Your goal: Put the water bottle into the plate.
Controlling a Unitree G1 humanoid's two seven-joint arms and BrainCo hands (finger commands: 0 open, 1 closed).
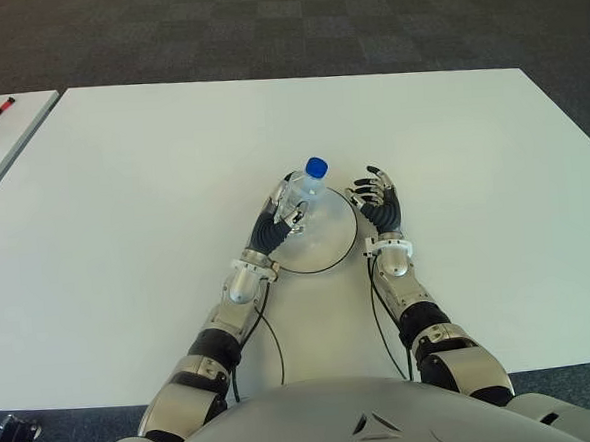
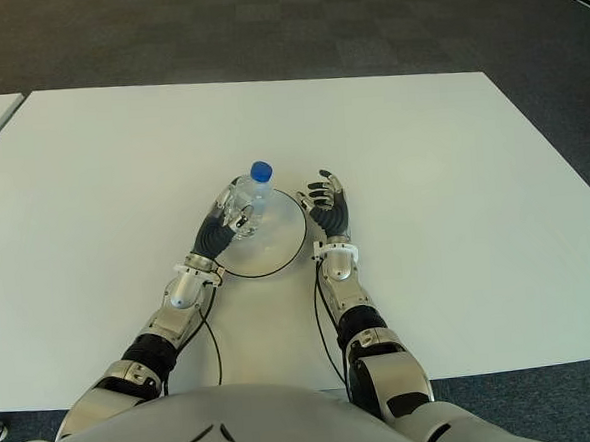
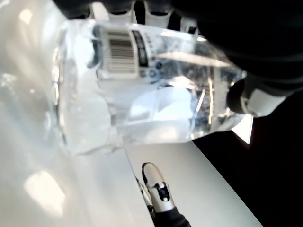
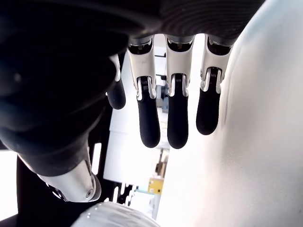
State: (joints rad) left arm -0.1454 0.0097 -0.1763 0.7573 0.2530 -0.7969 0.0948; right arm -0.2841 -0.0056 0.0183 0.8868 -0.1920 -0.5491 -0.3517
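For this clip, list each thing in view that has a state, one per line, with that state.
water bottle: blue cap on, tilted, held over the plate.
plate: flat on the white table; whether the bottle touches it cannot be told.
left robot hand: fingers closed around the water bottle.
right robot hand: fingers open, holding nothing, at the plate's right edge.

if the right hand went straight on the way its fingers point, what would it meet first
Probably nothing: the right hand, open beside the plate, points across bare table; the water bottle sits off to its left.
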